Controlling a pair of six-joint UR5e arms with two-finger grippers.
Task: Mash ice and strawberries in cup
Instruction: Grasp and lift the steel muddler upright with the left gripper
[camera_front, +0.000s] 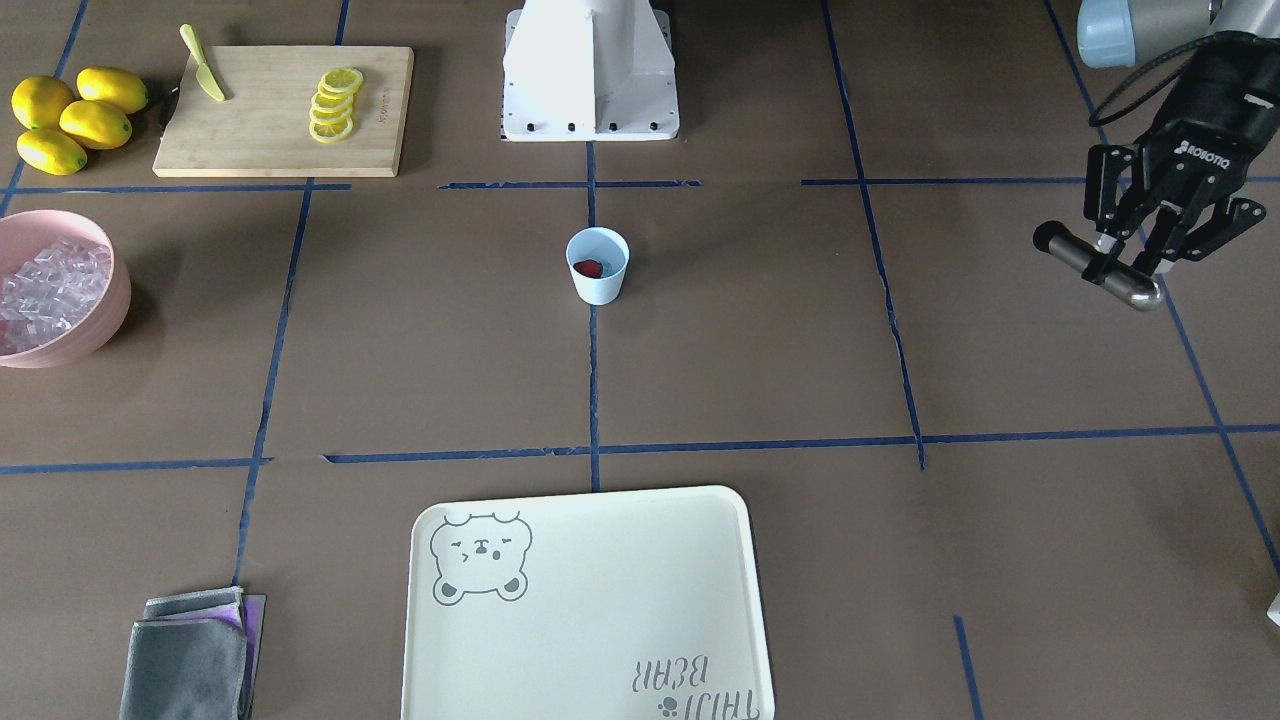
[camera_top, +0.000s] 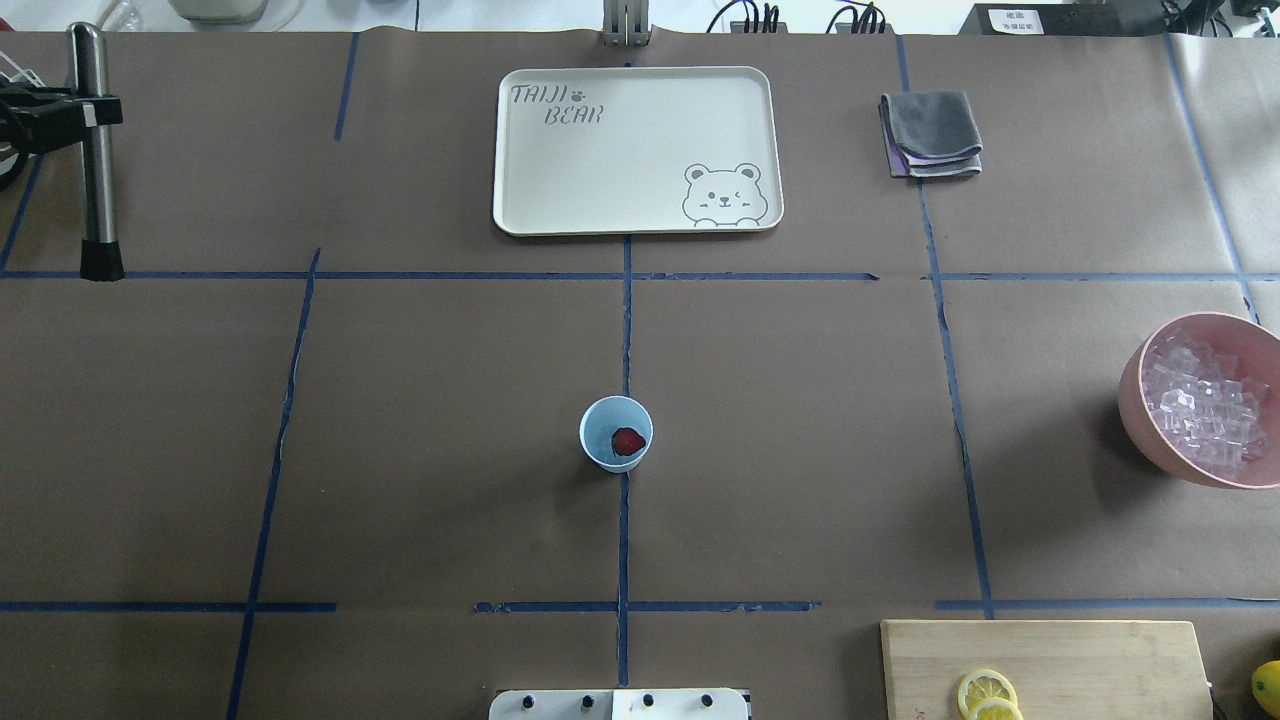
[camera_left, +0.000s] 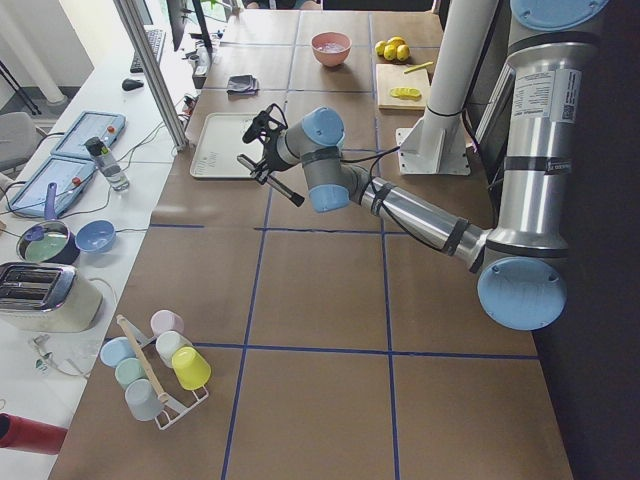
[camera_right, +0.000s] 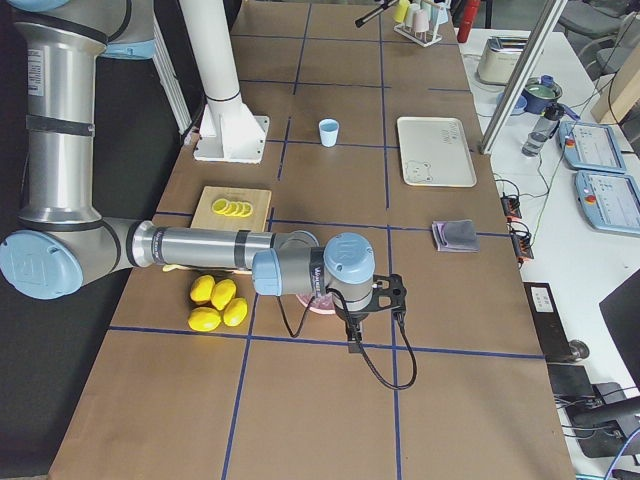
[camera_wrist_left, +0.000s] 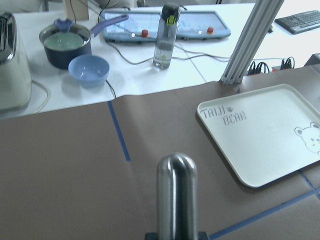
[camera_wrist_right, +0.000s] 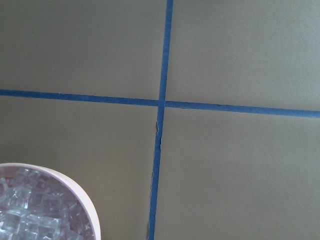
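Table covering (camera_front: 750, 330): brown, gridded with dark-blue tape (camera_front: 592, 380). Cup (camera_front: 600, 285): plain pale blue. Strawberry (camera_front: 588, 268): dark red. Ice (camera_front: 40, 290): clear, colourless. Bowl (camera_front: 116, 295): pink. Tray (camera_front: 600, 600): cream, grey bear outline and grey lettering. Lemons (camera_front: 75, 120), lemon slices (camera_front: 335, 103): yellow. Knife (camera_front: 203, 65): yellow-green. Cutting board (camera_front: 265, 115): light wood grain. Cloths (camera_front: 190, 650): grey over purple. Muddler (camera_front: 1072, 253): silver, black end. Left gripper (camera_front: 1128, 268): black, white lettering.

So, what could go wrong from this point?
1. The small pale-blue tapered cup stands unheld; an off-centre push from the steel rod in the left claw may tip it.
2. Only the dark-red strawberry shows inside; the clear ice cubes lie in the pink bowl, so mashing now would skip them.
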